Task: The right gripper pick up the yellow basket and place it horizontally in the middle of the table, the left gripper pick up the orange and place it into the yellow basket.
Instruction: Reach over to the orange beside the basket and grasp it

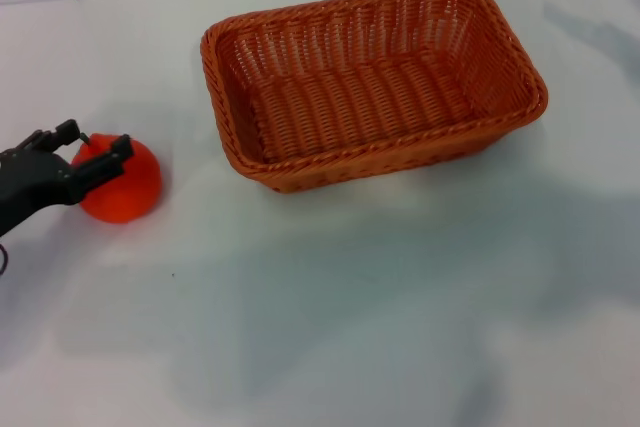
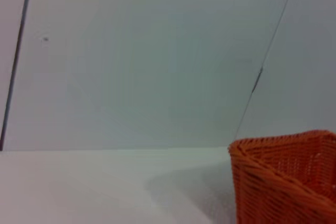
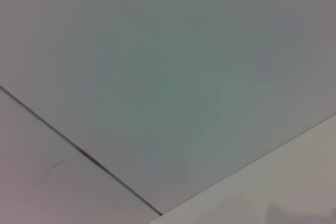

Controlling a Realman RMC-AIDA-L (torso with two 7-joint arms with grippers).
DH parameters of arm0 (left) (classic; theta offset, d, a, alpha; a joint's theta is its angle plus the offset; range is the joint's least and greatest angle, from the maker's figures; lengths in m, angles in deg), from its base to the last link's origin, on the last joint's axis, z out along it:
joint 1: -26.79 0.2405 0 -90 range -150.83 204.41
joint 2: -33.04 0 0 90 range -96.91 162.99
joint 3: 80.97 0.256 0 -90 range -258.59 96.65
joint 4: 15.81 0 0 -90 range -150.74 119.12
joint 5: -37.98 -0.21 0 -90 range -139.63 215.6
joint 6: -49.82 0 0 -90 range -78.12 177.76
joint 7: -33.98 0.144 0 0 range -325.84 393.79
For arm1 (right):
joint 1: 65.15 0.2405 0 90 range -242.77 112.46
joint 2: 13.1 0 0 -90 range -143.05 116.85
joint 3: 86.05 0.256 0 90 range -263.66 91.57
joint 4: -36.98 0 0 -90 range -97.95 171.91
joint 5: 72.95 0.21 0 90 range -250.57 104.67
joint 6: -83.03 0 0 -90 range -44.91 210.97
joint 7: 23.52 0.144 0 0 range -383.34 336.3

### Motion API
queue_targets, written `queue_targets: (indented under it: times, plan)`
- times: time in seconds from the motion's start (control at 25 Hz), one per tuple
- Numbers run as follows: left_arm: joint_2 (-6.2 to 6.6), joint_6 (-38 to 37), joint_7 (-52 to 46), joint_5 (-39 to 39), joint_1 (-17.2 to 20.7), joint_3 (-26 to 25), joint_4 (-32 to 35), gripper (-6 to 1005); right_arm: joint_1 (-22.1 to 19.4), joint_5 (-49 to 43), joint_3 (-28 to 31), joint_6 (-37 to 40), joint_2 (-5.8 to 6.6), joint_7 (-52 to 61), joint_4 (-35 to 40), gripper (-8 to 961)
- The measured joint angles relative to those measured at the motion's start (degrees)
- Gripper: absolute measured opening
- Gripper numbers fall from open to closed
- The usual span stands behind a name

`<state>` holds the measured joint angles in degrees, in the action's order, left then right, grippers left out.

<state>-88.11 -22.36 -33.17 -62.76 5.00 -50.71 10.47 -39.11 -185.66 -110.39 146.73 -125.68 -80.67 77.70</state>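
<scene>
The yellow basket sits open side up on the table, long side running roughly across the robot's front with a slight skew, so the first half of the job looks done. Nothing lies inside the basket yet. Well to the basket's left rests the orange, on the tabletop, and the left gripper is right on it, dark fingers draped over its top and near side. They look set around the fruit for a grasp, though I cannot tell whether they are pinching it or only bracketing it. The approach comes from the side away from the basket, which leaves a clear line toward the rim. The left wrist view catches just a basket corner. The right gripper is nowhere to be seen.
</scene>
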Motion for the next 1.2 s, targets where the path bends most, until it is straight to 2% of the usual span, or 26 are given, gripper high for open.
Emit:
queue_targets:
  times: [0.24,0.88,1.2]
  plan:
    - [-1.21,4.1,3.4,0.1,-0.8,0.1,-1.1,789,-0.1,0.1,0.3,1.8,0.27,0.2,0.0,943]
    - [-2.3,6.7,4.7,0.5,-0.4,-0.2,-1.3,740,-0.2,0.3,2.2,3.3,0.25,0.0,-0.4,944]
    - [-2.49,4.2,5.9,1.4,-0.3,-1.9,-1.2,395,-0.2,0.3,2.2,3.3,0.25,0.0,-0.5,944]
